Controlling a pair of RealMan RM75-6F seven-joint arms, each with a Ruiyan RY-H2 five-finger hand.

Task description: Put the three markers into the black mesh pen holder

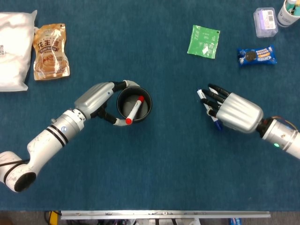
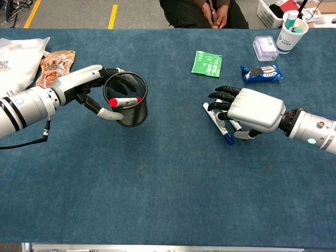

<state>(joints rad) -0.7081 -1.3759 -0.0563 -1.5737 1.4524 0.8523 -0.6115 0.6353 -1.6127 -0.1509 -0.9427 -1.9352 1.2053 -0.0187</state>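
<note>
My left hand (image 1: 96, 97) (image 2: 79, 84) grips the black mesh pen holder (image 1: 149, 106) (image 2: 129, 114) around its sides, left of centre. A red-capped marker (image 1: 134, 110) (image 2: 125, 101) lies slanted inside it. To the right, my right hand (image 1: 235, 113) (image 2: 253, 109) lies palm down over two markers on the blue cloth, fingers spread and pointing left. The blue-capped marker (image 1: 217, 124) (image 2: 219, 126) shows at both ends past the fingers. The second marker is mostly hidden under the hand. Apart from the holder and the marker in it, nothing is lifted or visibly pinched.
A green packet (image 1: 204, 41), a blue cookie pack (image 1: 256, 55), a clear plastic box (image 1: 265, 21) and a cup (image 1: 288, 11) stand at the back right. A snack bag (image 1: 50, 51) and a white bag (image 1: 14, 49) lie at the back left.
</note>
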